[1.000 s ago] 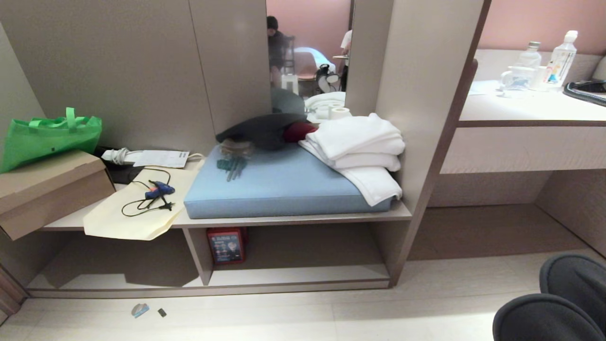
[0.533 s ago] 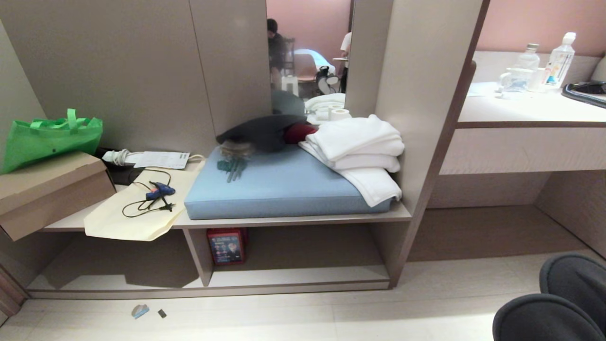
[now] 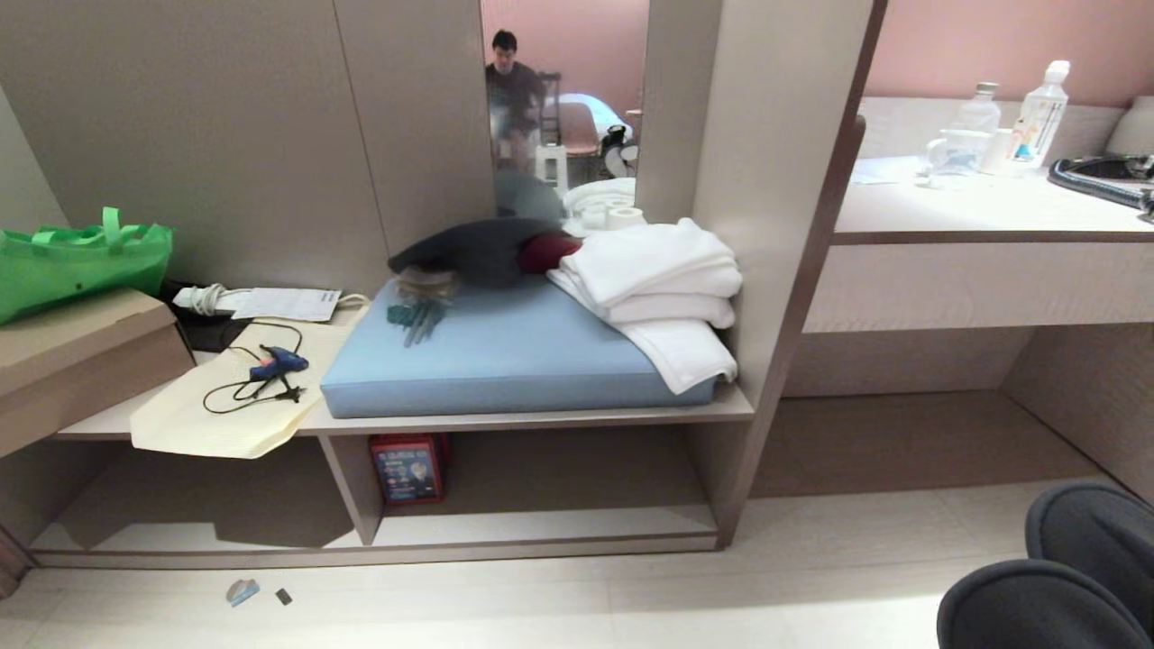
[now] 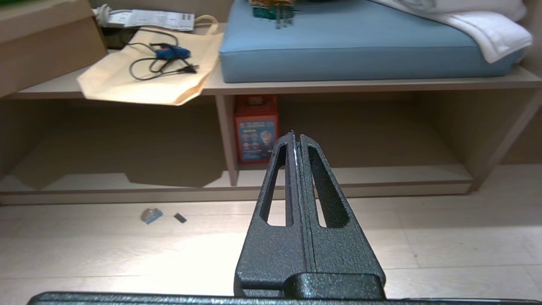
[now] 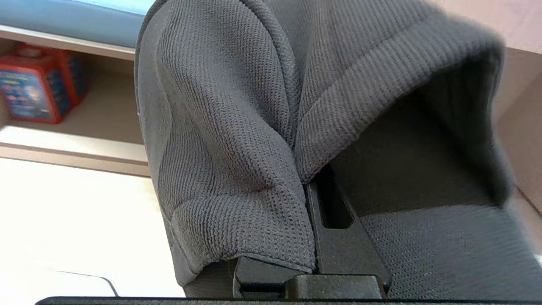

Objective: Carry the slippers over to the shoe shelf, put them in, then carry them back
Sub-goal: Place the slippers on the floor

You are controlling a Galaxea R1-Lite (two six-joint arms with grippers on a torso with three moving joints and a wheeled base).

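Ahead, filling most of the head view: the taupe built-in unit, its bench board (image 3: 505, 419) carrying a blue cushion (image 3: 505, 356), folded white towels (image 3: 654, 275), a cream tote bag (image 3: 212, 410) with a blue glue gun (image 3: 275, 362), a cardboard box (image 3: 72, 347) and a green bag (image 3: 81, 257). Below that board, the shoe shelf (image 3: 541, 525): pale bottom board bare of footwear, an upright divider, only a red box (image 3: 406, 467) at the back.

Low at the right edge of the head view, off the floor and well apart from the shelf: the slippers (image 3: 1064, 577), both dark grey toes side by side. Right end effector (image 5: 315, 199) clamped together on the slippers, knit fabric bunched around the fingers. Left end effector (image 4: 296, 140) pressed together, holding nothing, pointed toward the shelf opening.

Progress, as a judgement: pickup done, carrying leg under way. Left to do: closing on the shelf, lowering the pair onto the bottom board, and letting go.
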